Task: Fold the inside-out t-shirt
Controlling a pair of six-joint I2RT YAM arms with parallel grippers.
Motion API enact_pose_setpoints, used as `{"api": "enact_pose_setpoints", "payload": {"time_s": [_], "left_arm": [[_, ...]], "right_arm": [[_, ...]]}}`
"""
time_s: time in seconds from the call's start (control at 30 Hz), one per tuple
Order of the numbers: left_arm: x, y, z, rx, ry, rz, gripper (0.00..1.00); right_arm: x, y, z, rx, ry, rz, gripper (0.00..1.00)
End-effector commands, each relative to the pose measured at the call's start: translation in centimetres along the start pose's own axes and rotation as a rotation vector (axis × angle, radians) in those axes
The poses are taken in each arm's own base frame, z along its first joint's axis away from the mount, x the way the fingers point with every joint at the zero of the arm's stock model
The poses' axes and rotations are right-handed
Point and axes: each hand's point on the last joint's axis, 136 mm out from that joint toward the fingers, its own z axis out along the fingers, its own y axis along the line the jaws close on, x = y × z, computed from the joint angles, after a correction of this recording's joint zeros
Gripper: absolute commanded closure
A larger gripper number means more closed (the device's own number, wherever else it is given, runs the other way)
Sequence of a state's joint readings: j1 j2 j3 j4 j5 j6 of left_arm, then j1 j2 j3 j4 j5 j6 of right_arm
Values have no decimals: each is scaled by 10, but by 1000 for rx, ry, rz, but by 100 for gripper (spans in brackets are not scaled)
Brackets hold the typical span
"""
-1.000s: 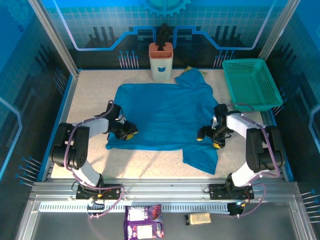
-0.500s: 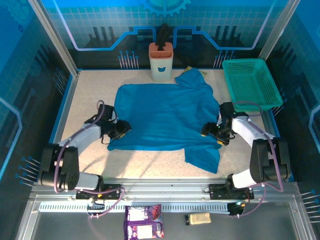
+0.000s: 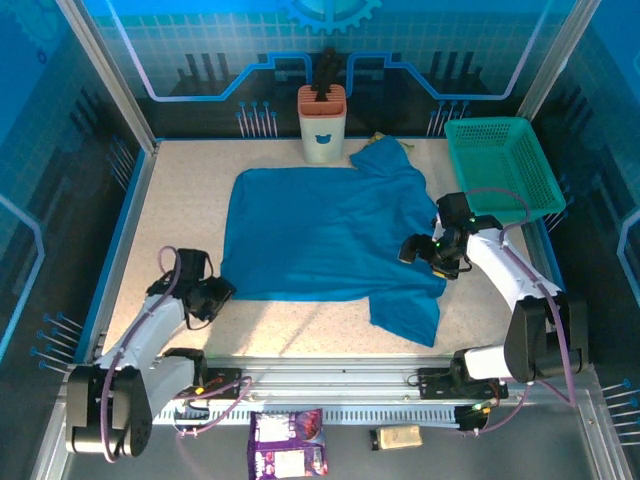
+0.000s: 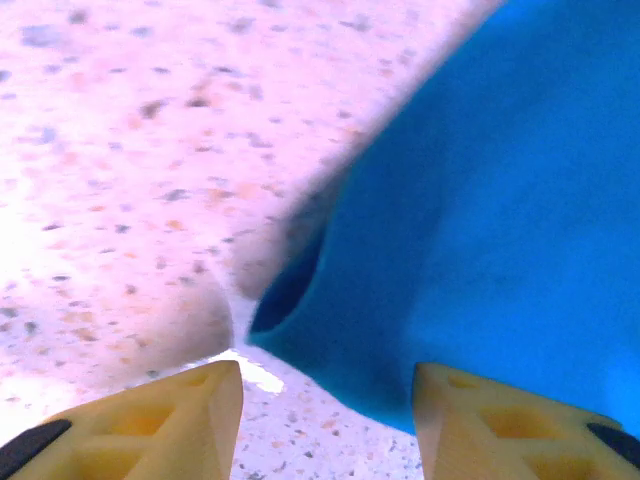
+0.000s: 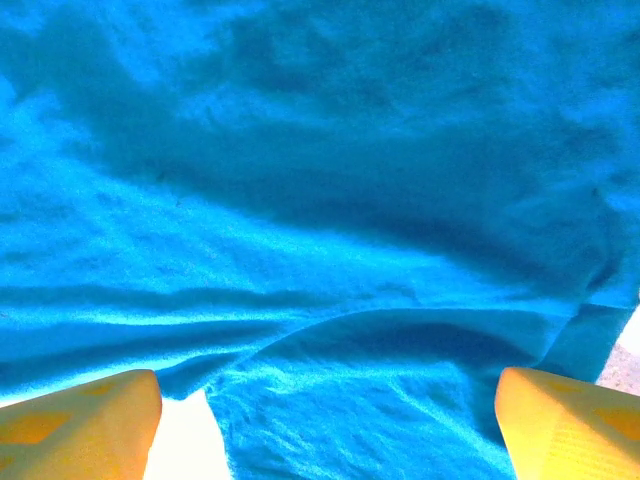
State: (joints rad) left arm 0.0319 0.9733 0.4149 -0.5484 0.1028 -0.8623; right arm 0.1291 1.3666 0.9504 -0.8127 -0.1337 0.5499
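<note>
The inside-out t-shirt [image 3: 330, 230] lies spread flat in the middle of the table, with one sleeve at the back right and another flap at the front right. My left gripper [image 3: 222, 292] sits low on the table just left of the shirt's front-left corner, open and holding nothing. In the left wrist view that corner [image 4: 480, 200] lies just ahead of the gripper [image 4: 328, 420], slightly lifted off the table. My right gripper [image 3: 412, 251] hovers over the shirt's right edge, open. In the right wrist view, blue cloth [image 5: 320, 150] with a seam fold lies beneath the wide-apart gripper [image 5: 325, 430].
A teal mesh basket [image 3: 500, 165] stands at the back right, close to the right arm. An orange-and-white holder [image 3: 322, 125] stands at the back centre. A snack packet [image 3: 288, 445] and a small yellowish item [image 3: 397, 437] lie in front of the front rail.
My left gripper has moved off the shirt's left part and pulled back toward the near left, its jaws opening. My right gripper has drifted slightly toward the back along the right edge.
</note>
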Motion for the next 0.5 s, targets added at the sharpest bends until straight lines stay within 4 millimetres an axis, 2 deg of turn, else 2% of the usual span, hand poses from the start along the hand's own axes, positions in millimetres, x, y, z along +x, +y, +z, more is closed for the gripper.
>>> {"api": "enact_pose_setpoints", "payload": {"time_s": [0.0, 0.13, 0.47], "left_arm": [[1, 4, 2, 32, 12, -91, 49], [-4, 2, 3, 57, 5, -118, 51], [-15, -1, 1, 103, -9, -133, 71]], "right_arm": [[4, 5, -12, 7, -1, -25, 13], [7, 8, -13, 4, -2, -31, 13], [14, 10, -21, 9, -14, -32, 14]]}}
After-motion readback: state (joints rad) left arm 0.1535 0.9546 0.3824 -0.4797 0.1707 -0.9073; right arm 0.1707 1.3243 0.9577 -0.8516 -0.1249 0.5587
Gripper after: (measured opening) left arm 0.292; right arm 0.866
